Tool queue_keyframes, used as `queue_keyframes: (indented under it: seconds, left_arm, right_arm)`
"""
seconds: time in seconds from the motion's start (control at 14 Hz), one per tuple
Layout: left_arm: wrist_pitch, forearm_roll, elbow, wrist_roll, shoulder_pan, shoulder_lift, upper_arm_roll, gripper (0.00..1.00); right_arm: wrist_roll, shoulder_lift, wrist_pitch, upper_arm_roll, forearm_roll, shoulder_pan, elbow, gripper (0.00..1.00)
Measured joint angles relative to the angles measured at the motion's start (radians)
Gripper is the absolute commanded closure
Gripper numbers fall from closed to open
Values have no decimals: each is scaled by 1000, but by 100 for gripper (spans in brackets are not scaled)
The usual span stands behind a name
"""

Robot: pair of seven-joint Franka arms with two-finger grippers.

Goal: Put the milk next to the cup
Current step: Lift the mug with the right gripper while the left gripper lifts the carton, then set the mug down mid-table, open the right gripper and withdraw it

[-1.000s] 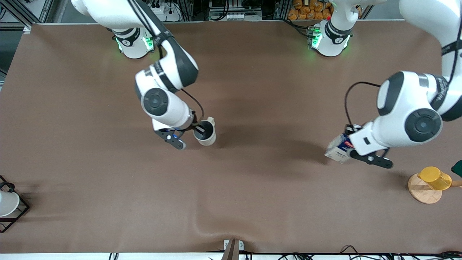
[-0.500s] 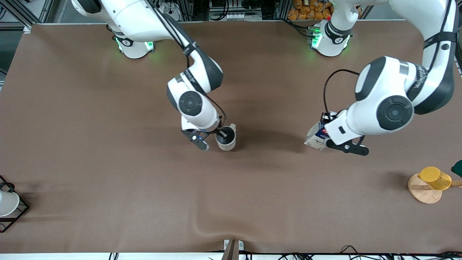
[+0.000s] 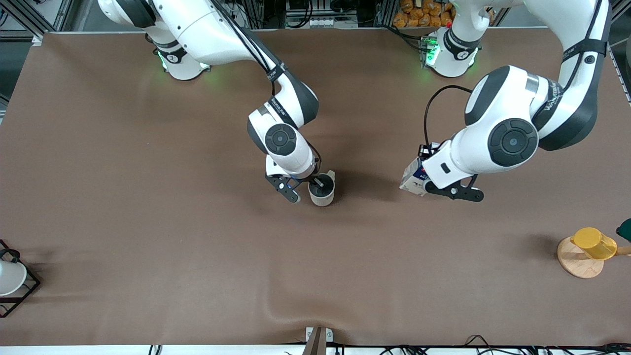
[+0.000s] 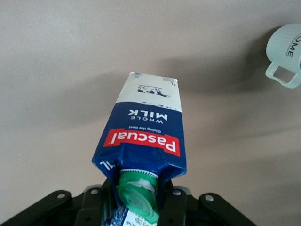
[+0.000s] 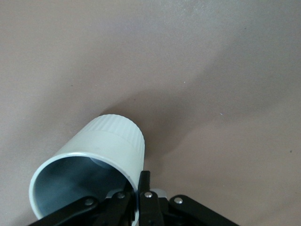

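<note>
The milk [image 3: 413, 178] is a dark blue and white carton with a red band and green cap. My left gripper [image 3: 430, 183] is shut on its top and holds it tilted over the table's middle, toward the left arm's end. In the left wrist view the milk [image 4: 146, 134] hangs from my left gripper [image 4: 136, 207], and the cup [image 4: 285, 52] shows farther off. The cup [image 3: 322, 193], cream-beige with a grey inside, is held by its rim in my right gripper [image 3: 315, 185], which is shut on it. In the right wrist view the cup [image 5: 101, 157] is pinched at its wall by my right gripper [image 5: 140, 197].
A yellow cup [image 3: 594, 243] lies on a wooden disc [image 3: 577, 261] near the left arm's end. A white cup [image 3: 10, 277] sits in a black wire rack [image 3: 22, 293] at the right arm's end. A brown cloth [image 3: 197, 256] covers the table.
Both arms have moved toward the table's middle. My right gripper carried the cup toward the left arm's end; my left gripper carried the milk toward the cup.
</note>
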Motion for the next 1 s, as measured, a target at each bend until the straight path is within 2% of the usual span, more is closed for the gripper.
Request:
queue_keyframes:
  seconds: [0.14,0.21,0.29,0.64,1.0]
  left_arm:
    - [-5,0,0,-13,-2,0,-4,87]
    - [-6,0,0,-15,-3,0,-6,87]
    - [-7,0,0,-15,-4,0,-8,87]
    - [-26,-1,1,-16,-10,0,-10,86]
    - [-28,-5,4,-26,-24,0,-11,86]
  right_arm:
    - [0,7,7,0,0,2,0,65]
    - [0,7,9,0,0,3,1,20]
    - [0,7,9,0,0,5,2,0]
    - [0,7,-1,-2,-4,10,27,0]
    - [-9,3,-196,-25,-4,-29,135,0]
